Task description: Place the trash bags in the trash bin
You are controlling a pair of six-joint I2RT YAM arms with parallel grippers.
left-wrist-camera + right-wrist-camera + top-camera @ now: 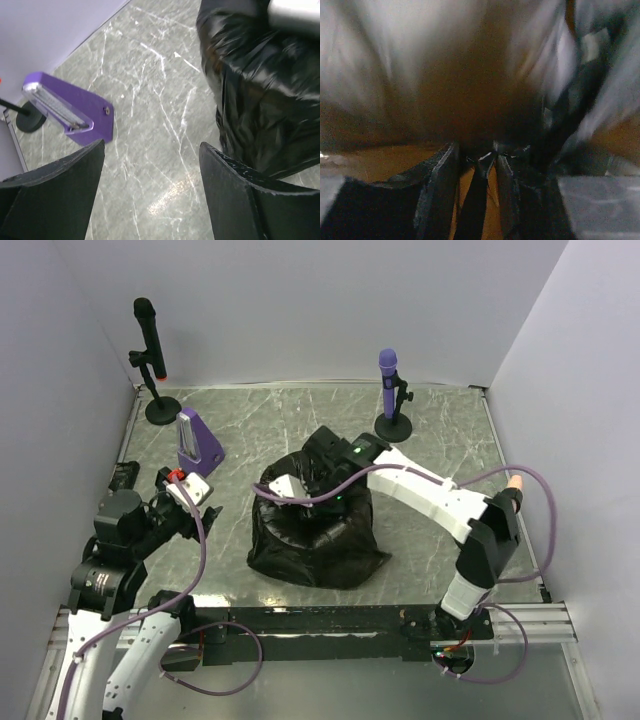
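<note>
Starting at the left edge: the left gripper (152, 150) hangs over the near-left part of the tabletop (250, 410), fingers spread wide with nothing between them, so it isn't in on the job right now. Just past it toward the far edge sits a purple wedge-shaped gadget (200, 440), and a black mic (147, 330) stands in the far-left corner.

Middle of the tabletop, a bit toward the near edge: the trash bags (315, 540), one glossy black crinkly heap. Can't tell how many are in there. The trash bin (380, 162) doesn't show from above at all. The heap is roughly bucket-shaped, so my guess is the film is draped over and around it rather than tucked in.

The right gripper (476, 160) is dipped into the top of that heap. A purple mic (388, 370) stands by the far edge, right of middle.

Progress, I'd say: partway. The plastic is at the bin, but plenty of it spills onto the table on the near side and needs stuffing in.

As for views, only the right wrist cam shows the pinch: fingers nearly together on a thin strip of black film, with a blurry tan-brown surface around it that I take for the bin's inside. The left wrist cam shows the heap's left flank and bare marble beside it. The overhead gives the layout and that's it.
</note>
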